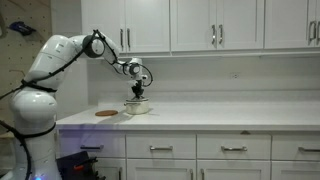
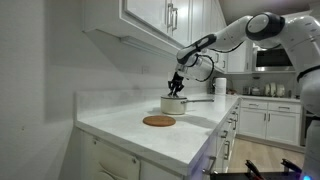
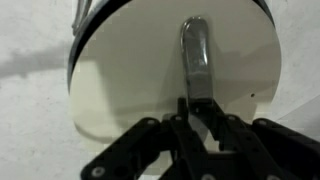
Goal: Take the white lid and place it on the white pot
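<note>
The white pot (image 1: 137,107) stands on the white counter and also shows in the other exterior view (image 2: 173,105). My gripper (image 1: 139,94) is right above it in both exterior views (image 2: 176,90). In the wrist view the white lid (image 3: 130,75) fills the frame, round and cream, with a metal strap handle (image 3: 194,45) across its top. My gripper (image 3: 200,110) is shut on that handle. A dark rim (image 3: 84,35) shows along the lid's upper left edge. The lid hides the pot below it in the wrist view. The lid rests on the pot.
A flat brownish round disc (image 1: 106,114) lies on the counter (image 1: 220,116) beside the pot, also in the other exterior view (image 2: 159,121). Upper cabinets (image 1: 200,22) hang above the counter. A wall stands behind the pot.
</note>
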You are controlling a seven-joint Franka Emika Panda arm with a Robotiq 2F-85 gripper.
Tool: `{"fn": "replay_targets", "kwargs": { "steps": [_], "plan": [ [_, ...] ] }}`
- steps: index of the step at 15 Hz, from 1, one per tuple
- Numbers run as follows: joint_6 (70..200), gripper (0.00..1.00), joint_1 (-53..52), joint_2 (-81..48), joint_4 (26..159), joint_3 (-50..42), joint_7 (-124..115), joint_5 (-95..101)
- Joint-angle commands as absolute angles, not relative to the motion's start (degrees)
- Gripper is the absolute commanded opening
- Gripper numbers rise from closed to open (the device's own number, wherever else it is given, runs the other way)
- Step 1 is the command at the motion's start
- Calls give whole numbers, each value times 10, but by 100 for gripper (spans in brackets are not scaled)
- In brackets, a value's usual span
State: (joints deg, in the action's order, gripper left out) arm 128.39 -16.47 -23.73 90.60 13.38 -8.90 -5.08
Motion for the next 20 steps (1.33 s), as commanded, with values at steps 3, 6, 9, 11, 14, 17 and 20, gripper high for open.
{"fn": "replay_targets", "kwargs": {
  "steps": [3, 6, 9, 11, 14, 17, 20],
  "plan": [
    [1277, 6, -168, -227, 898, 129, -85, -51],
    [1277, 6, -168, -224, 901, 129, -87, -51],
    [1277, 6, -168, -221, 904, 129, -88, -52],
    [1276, 6, -168, -220, 906, 129, -89, -52],
    [1277, 6, -168, -218, 909, 129, -90, -52],
    [1277, 6, -169, -213, 918, 129, -94, -52],
    [1285, 6, -172, -204, 937, 127, -98, -44]
  ]
}}
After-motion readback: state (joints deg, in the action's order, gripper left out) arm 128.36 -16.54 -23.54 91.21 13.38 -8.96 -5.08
